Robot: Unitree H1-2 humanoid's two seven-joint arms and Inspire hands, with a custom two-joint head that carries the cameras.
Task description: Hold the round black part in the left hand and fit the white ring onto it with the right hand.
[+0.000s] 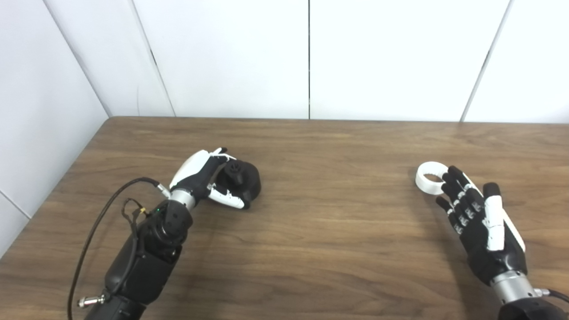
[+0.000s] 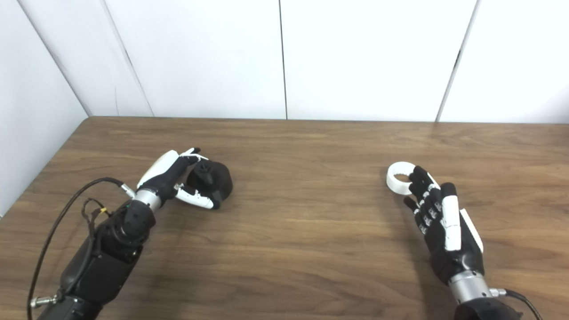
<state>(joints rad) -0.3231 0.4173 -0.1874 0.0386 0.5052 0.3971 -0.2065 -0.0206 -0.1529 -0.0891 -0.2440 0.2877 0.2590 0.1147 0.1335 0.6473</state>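
The round black part sits on the wooden table at the left of centre. My left hand wraps it, fingers over its far side and thumb along its near side; it rests on the table. The white ring lies flat on the table at the right. My right hand is just on the near side of it, palm up and fingers apart, its fingertips touching or overlapping the ring's near right edge. The hand holds nothing.
White wall panels stand along the table's far edge and left side. A black cable loops off my left forearm.
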